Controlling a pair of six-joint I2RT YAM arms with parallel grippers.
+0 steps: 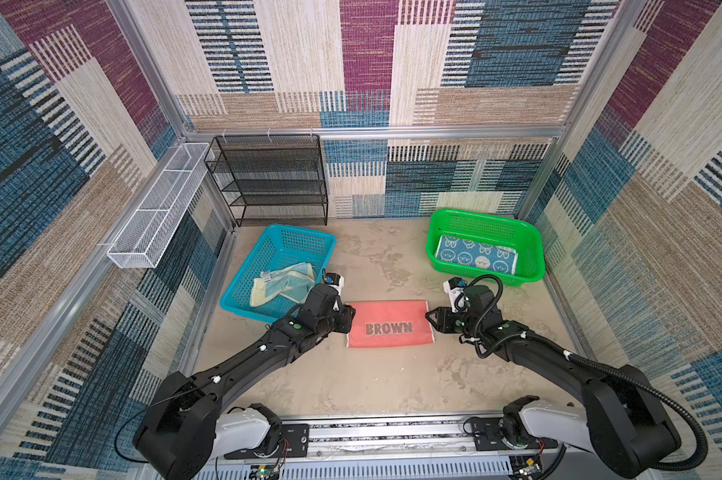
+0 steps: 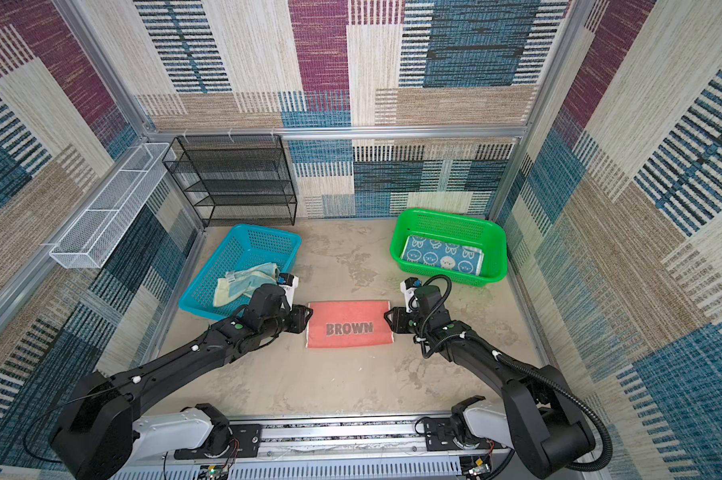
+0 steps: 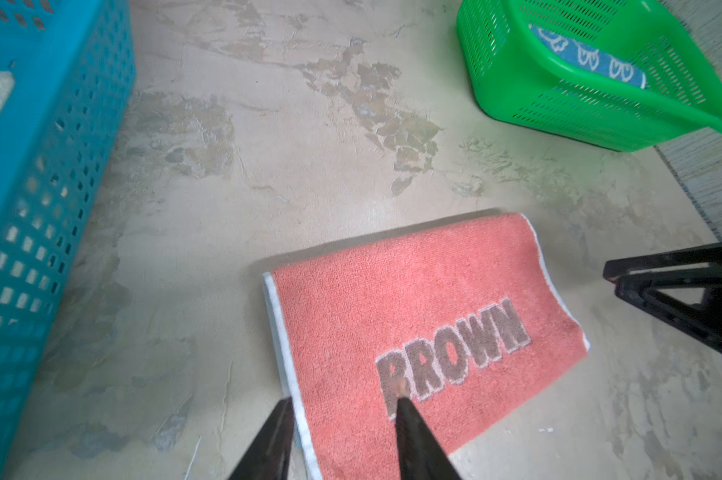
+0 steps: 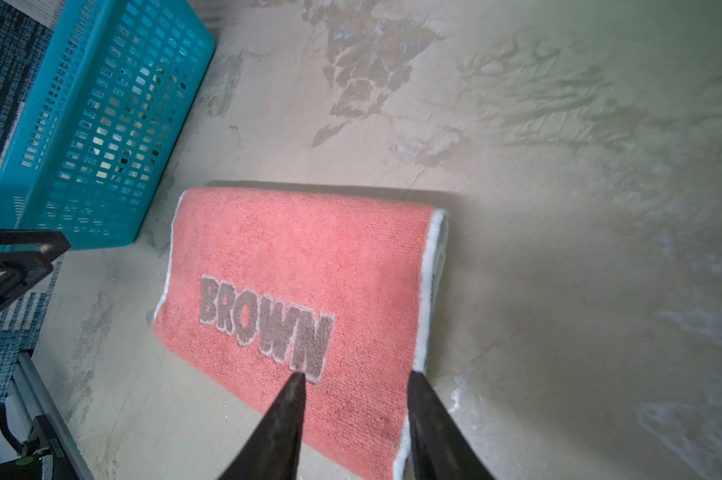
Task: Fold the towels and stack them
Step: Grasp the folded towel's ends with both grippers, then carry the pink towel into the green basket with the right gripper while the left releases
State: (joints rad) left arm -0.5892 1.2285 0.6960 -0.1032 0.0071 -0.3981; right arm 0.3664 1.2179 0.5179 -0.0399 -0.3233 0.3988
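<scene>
Coral towel [image 1: 388,324] lies folded mid-tabletop [image 1: 372,374], BROWN upward. Our left gripper [image 3: 343,400] hangs at its left end, fingers apart; our right gripper [image 4: 356,374] at its right end, fingers likewise apart. We see the rabbit towel [image 1: 475,254] in the green basket [image 1: 486,216] near the back right corner.

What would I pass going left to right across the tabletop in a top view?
Blue basket → left gripper → coral BROWN towel → right gripper → green basket.
</scene>
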